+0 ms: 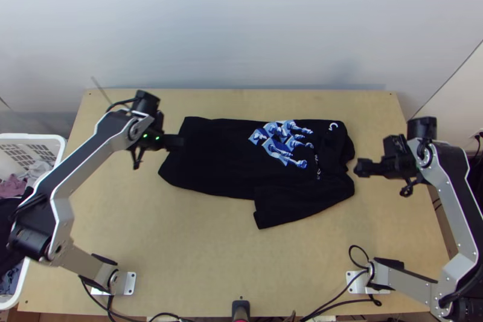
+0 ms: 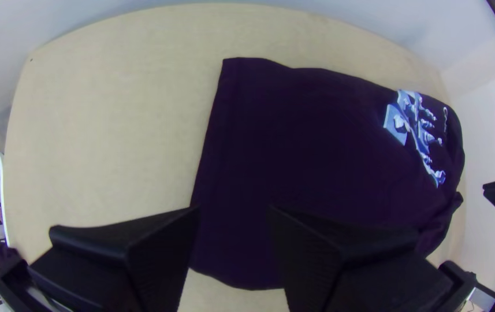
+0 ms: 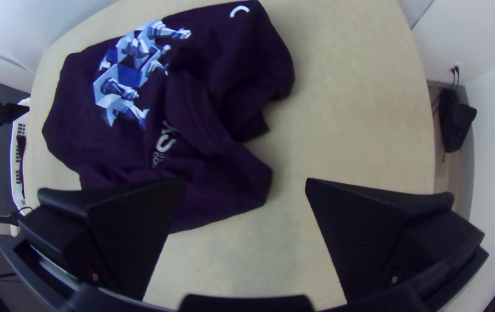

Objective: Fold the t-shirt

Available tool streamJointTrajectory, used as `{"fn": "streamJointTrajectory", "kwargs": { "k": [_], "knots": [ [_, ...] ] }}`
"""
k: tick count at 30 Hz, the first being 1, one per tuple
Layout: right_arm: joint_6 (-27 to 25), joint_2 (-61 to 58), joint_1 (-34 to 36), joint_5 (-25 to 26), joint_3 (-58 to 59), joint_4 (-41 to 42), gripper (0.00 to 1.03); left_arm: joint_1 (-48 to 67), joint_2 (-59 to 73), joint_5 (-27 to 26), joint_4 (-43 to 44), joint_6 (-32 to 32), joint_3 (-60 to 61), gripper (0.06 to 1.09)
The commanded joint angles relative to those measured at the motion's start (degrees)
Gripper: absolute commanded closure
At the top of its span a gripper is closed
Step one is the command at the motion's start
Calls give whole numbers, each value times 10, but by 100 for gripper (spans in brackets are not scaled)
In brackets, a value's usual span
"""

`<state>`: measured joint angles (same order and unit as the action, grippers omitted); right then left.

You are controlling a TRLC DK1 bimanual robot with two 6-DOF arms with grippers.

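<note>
black t-shirt [image 1: 220, 156] bunches near its collar [image 3: 198, 115], so left gripper [image 2: 234, 210], parted, and right gripper [image 3: 246, 182], spread wider, both empty, may pinch uneven layers, skewing folds

We list: soft, fairly bright light across the table [image 1: 199, 255], source beyond our telling; one faint shadow on the pale wall [image 1: 241, 32] beyond the table; small green lights [image 1: 157, 138] glowing above the table; both wrist views, bowed table edges, darkened corners.

A plain, pale wall [image 1: 241, 26] stands behind the light wooden table [image 1: 187, 249].
</note>
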<state>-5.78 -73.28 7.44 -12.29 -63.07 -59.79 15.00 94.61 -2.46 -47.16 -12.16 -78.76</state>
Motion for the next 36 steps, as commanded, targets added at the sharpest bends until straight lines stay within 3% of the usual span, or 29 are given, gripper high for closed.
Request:
{"fn": "streamJointTrajectory", "kwargs": {
  "k": [1, 9, 22, 36],
  "knots": [
    [52, -16, -95, -2, -61, 1, 4, -34, -62, 1, -1, 39, 84, 49],
    [88, -47, -265, -2, -101, 1, 4, -45, -79, 2, 62, 48, 175, 49],
    [127, -155, -495, -2, -125, 1, 4, -21, -33, 1, 76, 40, 186, 49],
    [118, -297, -531, -5, -158, 85, 4, -9, 12, 2, 109, 23, 179, 50]
  ]
}}
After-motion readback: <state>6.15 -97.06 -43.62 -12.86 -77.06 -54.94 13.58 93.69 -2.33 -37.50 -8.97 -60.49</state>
